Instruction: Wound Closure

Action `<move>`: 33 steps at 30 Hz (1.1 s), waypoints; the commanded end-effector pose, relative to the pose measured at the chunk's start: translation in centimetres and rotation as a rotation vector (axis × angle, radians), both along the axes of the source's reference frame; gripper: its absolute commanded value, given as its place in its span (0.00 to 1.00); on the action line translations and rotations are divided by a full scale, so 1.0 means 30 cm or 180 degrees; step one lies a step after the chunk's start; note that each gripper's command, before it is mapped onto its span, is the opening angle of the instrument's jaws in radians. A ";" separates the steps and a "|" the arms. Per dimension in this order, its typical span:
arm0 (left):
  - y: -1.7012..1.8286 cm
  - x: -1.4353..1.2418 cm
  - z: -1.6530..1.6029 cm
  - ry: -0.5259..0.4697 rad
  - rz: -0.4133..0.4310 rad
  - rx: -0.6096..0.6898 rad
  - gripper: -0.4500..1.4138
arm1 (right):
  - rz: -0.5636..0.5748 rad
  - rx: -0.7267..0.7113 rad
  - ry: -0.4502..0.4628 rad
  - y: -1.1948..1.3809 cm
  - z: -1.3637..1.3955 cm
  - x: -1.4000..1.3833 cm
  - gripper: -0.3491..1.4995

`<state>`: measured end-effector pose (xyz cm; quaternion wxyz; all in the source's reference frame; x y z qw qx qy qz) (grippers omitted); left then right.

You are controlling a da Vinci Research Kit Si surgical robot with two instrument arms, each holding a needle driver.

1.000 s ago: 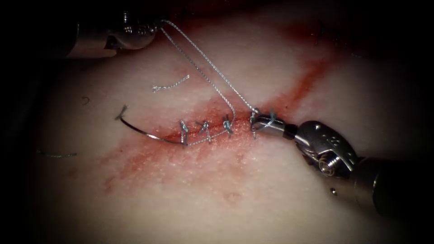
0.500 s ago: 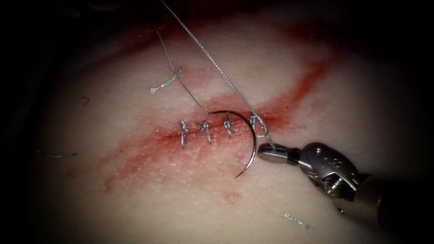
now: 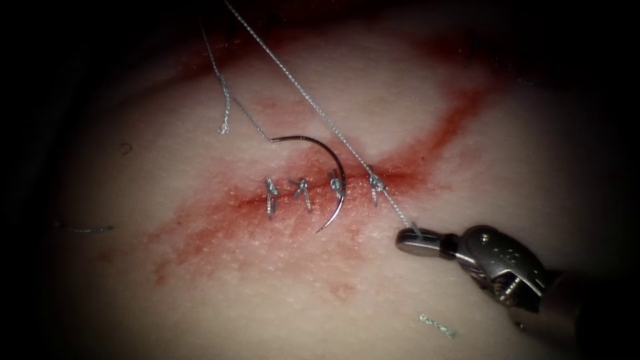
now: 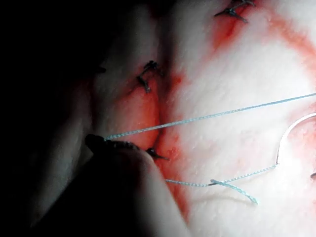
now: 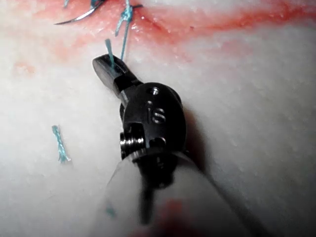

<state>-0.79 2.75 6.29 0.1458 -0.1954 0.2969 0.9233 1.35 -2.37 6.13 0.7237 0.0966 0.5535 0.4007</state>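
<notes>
Over the cut [image 3: 293,195], your needle [image 3: 328,175] hangs free on the thread [image 3: 300,83], unheld, across the third stitch [image 3: 335,185]. Right of it, your right tool [image 3: 412,239] grips the thread's short end below the knot [image 3: 375,183].

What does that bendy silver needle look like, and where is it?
The needle is a thin, shiny, metal-looking half circle. It lies loose across the cut in the tissue, over the third stitch, and neither tool holds it. Whether it touches the tissue or hangs just above cannot be told. Its sharp tip points down on the near side of the cut. Its blunt end joins the thread, which runs up and away.
</notes>
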 end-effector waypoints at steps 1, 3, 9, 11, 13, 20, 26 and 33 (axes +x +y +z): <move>0.002 -0.0002 0.002 0.0003 -0.0012 -0.0007 0.00 | 0.0004 0.0001 0.0001 -0.0023 0.0026 0.0021 0.00; 0.003 0.0022 0.002 -0.0002 -0.0045 -0.0029 0.00 | 0.0003 -0.0015 -0.0020 -0.0025 0.0026 0.0016 0.00; 0.007 0.0110 0.000 0.0011 -0.0154 -0.0069 0.00 | 0.0037 -0.0038 -0.0056 -0.0023 0.0027 0.0007 0.00; 0.008 0.0139 0.000 0.0014 -0.0193 -0.0084 0.00 | 0.0041 -0.0035 -0.0069 -0.0024 0.0027 0.0008 0.00; 0.009 0.0160 0.001 0.0006 -0.0220 -0.0102 0.00 | 0.0043 -0.0024 -0.0102 -0.0026 0.0026 0.0008 0.00; 0.013 0.0178 0.004 0.0023 -0.0245 -0.0126 0.00 | 0.0071 0.0209 -0.0502 -0.0066 0.0060 -0.0005 0.00; 0.013 0.0177 0.006 0.0030 -0.0254 -0.0151 0.00 | 0.0195 0.0502 -0.0860 -0.0143 0.0123 -0.0062 0.00; 0.013 0.0182 0.007 0.0072 -0.0265 -0.0173 0.00 | 0.0268 0.0555 -0.0916 -0.0166 0.0119 -0.0143 0.00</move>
